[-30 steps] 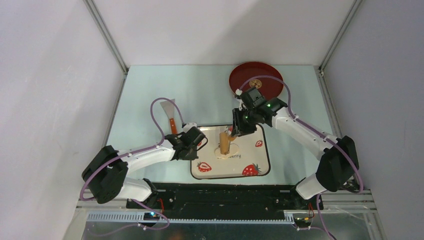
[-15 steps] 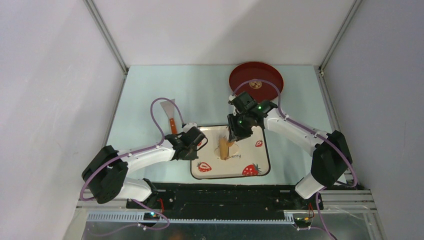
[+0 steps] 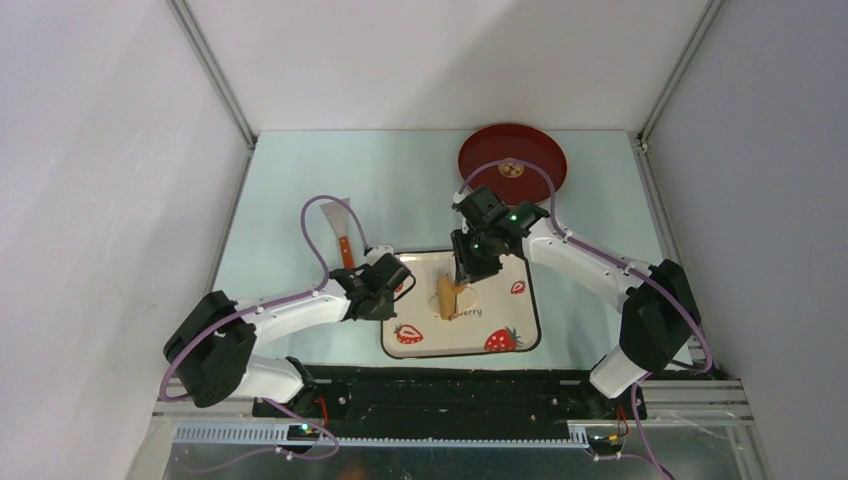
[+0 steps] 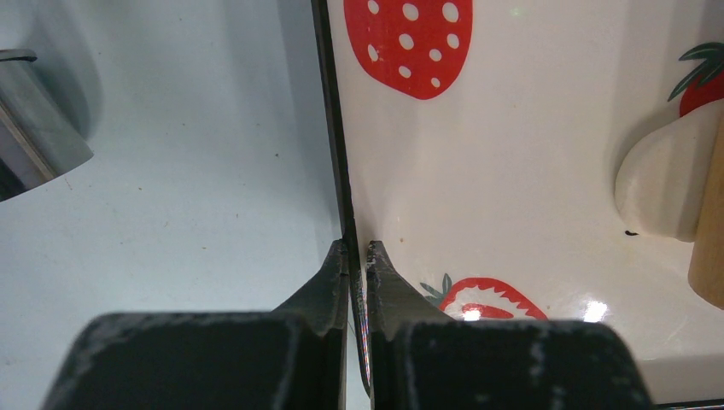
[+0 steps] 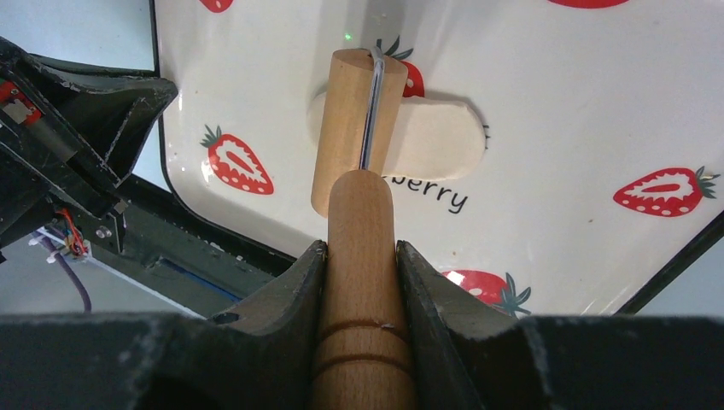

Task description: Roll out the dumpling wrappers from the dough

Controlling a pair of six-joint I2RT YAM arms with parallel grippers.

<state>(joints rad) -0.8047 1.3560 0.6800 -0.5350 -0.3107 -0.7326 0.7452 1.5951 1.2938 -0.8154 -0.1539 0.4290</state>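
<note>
A small cream-white lump of dough (image 5: 435, 137), pressed into an oblong, lies near the middle of the strawberry-patterned plate (image 3: 505, 312). The tan wooden roller (image 5: 350, 120) rests across its left part. My right gripper (image 5: 361, 248) is shut on the roller's handle, above the plate's far half (image 3: 463, 268). My left gripper (image 4: 359, 248) is shut on the plate's dark left rim (image 4: 335, 154), one finger on each side. The left wrist view shows the dough (image 4: 657, 188) and the roller's end (image 4: 709, 248) at the far right. Dumpling wrappers are out of view.
A red round tray (image 3: 480, 160) with a gold emblem (image 3: 511, 168) stands at the back right, the right arm's cable arching over it. A scraper with an orange handle (image 3: 338, 225) lies left of the plate. A shiny steel object (image 4: 34, 128) sits beside the plate's left rim.
My right gripper has shifted slightly nearer, carrying the roller a little nearer over the dough. The left gripper has kept its hold on the plate's rim.
</note>
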